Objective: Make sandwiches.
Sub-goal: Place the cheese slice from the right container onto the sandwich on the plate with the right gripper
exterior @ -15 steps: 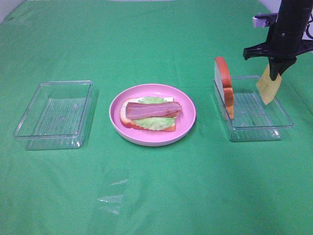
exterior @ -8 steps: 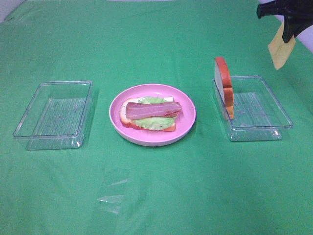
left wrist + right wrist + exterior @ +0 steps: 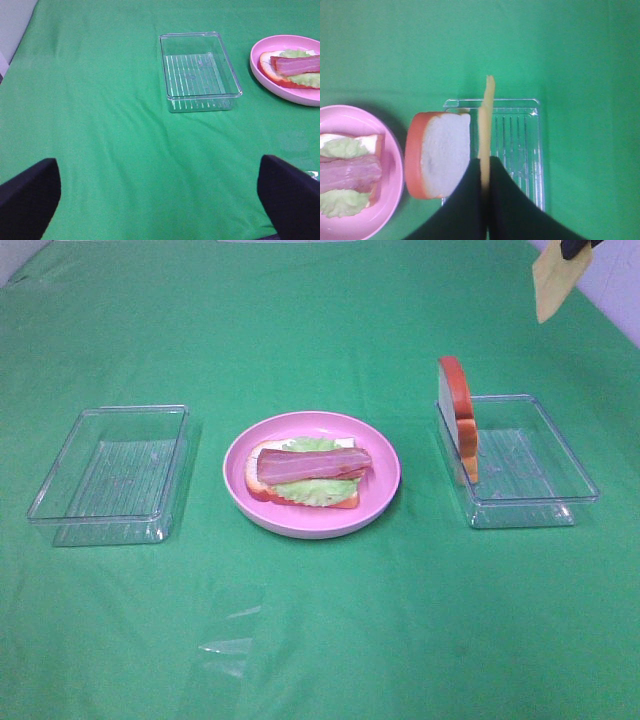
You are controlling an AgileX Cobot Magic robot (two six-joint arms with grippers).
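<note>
On the pink plate [image 3: 385, 455] lies the partly stacked sandwich [image 3: 310, 476]: a bread slice, green lettuce and a reddish bacon strip on top. It shows too in the left wrist view as sandwich [image 3: 295, 67] and in the right wrist view as sandwich [image 3: 347, 175]. A second bread slice [image 3: 457, 415] leans upright against the left wall of the right clear tray [image 3: 560, 490]. My right gripper [image 3: 484, 172] is shut on a thin yellow cheese slice [image 3: 486, 120], which hangs high at the top right as cheese [image 3: 552, 280]. My left gripper [image 3: 160, 200] is open above bare cloth.
An empty clear tray [image 3: 110, 475] stands left of the plate, seen in the left wrist view as tray [image 3: 200, 70]. Green cloth covers the whole table. A grey wall edge shows at the far right corner.
My right gripper has risen with the cheese slice, up from just over the right tray until it has nearly left the top right of the exterior view. Nothing else has moved.
</note>
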